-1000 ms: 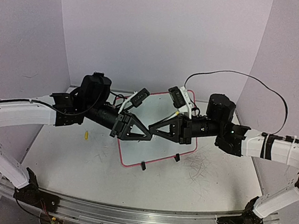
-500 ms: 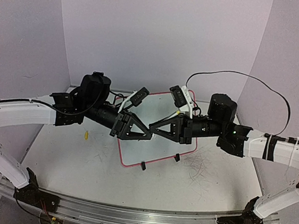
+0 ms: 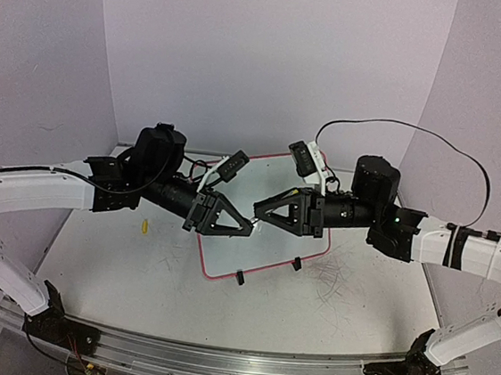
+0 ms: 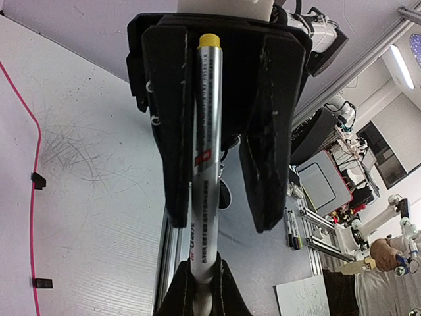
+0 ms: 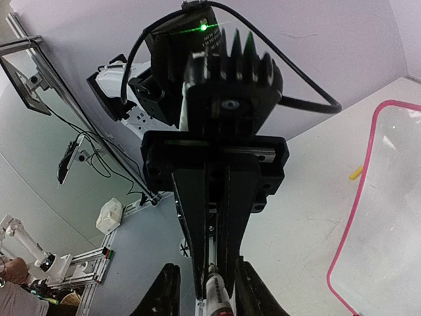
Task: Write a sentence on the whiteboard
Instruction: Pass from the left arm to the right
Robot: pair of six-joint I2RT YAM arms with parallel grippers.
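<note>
Plainly a mid-air handover, staged over the table [image 3: 134, 274]. Directly beneath both grippers, lying flat: the pink-framed whiteboard [image 3: 270, 259], its glossy face turned up. No sentence legible on it from above, and too faint or too small to say whether any of it is written yet.

Above the board's middle, meeting tip to tip from opposite sides: the left gripper [image 3: 248, 228] and the right gripper [image 3: 257, 211]. Probably arranged this way so that the marker [image 4: 205, 164] can pass between them without being set down.

Left gripper clamped shut on the marker, pinching the barrel near one end. Right gripper parted, fingers standing wider than the barrel with a clear gap on at least one side, so no real hold from there.

Long axis of the marker slanting across the line joining the two grippers, about level above the board and diagonal in the top view. Yellow end deep between the right gripper's fingers, pointing at its palm. Cannot tell which end bears the nib.

Back along the left arm from its gripper, well apart on the table: a small yellow piece [image 3: 143, 226], possibly the cap.

Judging by that level pose, needs tilting down toward the board before any stroke.
</note>
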